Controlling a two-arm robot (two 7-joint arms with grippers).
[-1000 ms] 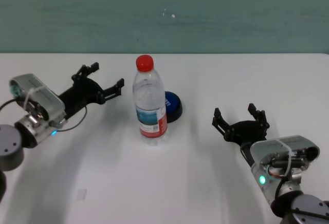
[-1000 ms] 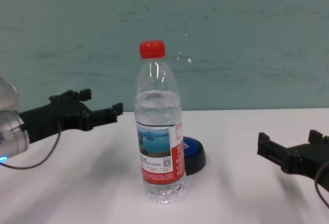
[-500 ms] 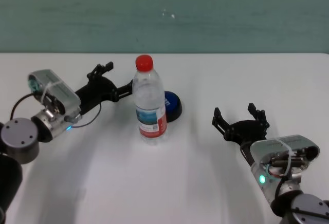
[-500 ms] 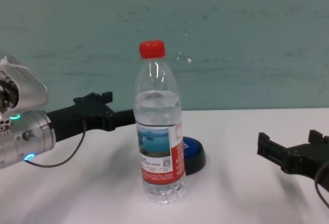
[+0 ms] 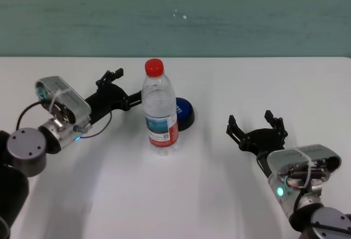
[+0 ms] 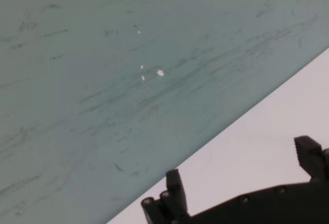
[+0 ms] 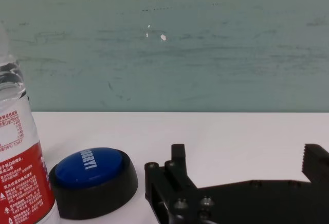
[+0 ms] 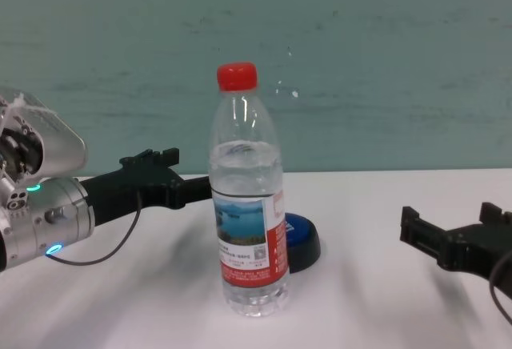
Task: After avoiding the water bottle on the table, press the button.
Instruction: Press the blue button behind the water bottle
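The water bottle stands upright on the white table, clear with a red cap and a red, white and blue label. The blue button sits just behind it to the right, partly hidden by it. My left gripper is open, held above the table at the bottle's left and a little behind it; one fingertip is hidden behind the bottle. In the chest view the left gripper reaches to the bottle. My right gripper is open and empty, to the right of the button.
A teal wall runs behind the table's far edge. The left wrist view shows only that wall, bare tabletop and the left gripper's fingers. The right wrist view shows the bottle beside the button.
My left gripper has moved slightly right, from just left of the bottle to right beside and behind it. The right arm, bottle and button have not moved.
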